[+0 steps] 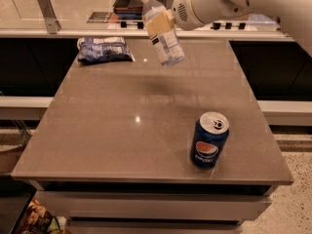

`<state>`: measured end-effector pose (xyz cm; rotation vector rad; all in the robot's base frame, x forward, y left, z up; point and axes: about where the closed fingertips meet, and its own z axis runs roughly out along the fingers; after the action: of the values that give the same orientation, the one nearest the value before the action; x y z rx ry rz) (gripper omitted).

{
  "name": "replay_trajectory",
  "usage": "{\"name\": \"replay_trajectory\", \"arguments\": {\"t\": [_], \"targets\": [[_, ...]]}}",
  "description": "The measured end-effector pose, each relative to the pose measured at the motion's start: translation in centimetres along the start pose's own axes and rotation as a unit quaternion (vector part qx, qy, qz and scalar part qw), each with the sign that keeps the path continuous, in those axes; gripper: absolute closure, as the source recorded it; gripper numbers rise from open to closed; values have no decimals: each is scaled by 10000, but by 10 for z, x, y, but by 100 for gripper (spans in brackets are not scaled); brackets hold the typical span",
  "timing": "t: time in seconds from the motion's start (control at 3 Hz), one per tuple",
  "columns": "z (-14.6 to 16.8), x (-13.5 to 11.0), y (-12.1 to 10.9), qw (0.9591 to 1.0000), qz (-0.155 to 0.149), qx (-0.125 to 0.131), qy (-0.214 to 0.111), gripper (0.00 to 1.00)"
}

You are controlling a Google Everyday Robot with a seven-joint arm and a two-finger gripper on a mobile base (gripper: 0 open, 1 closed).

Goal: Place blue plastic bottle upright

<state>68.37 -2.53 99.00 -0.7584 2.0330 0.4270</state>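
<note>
The blue plastic bottle [162, 30], clear with a white cap and a pale label, hangs in the air above the far middle of the grey table [122, 130]. It is tilted, cap up and to the left, base down and to the right. My gripper [161, 22] comes in from the upper right on a white arm and is shut on the bottle's upper body, its tan fingers [157, 24] wrapped around it. The bottle's base is well above the tabletop; its shadow lies below it.
A dark blue Pepsi can [208, 140] stands upright at the table's front right. A crinkled blue snack bag [103, 49] lies at the far left. A counter with a metal bracket [46, 6] runs behind the table.
</note>
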Motion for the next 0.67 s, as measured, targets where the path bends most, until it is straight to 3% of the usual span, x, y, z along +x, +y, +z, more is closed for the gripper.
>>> {"name": "replay_trajectory", "arguments": {"t": [0.67], "targets": [[-1, -4, 4, 9996, -193, -112, -196, 100]]}}
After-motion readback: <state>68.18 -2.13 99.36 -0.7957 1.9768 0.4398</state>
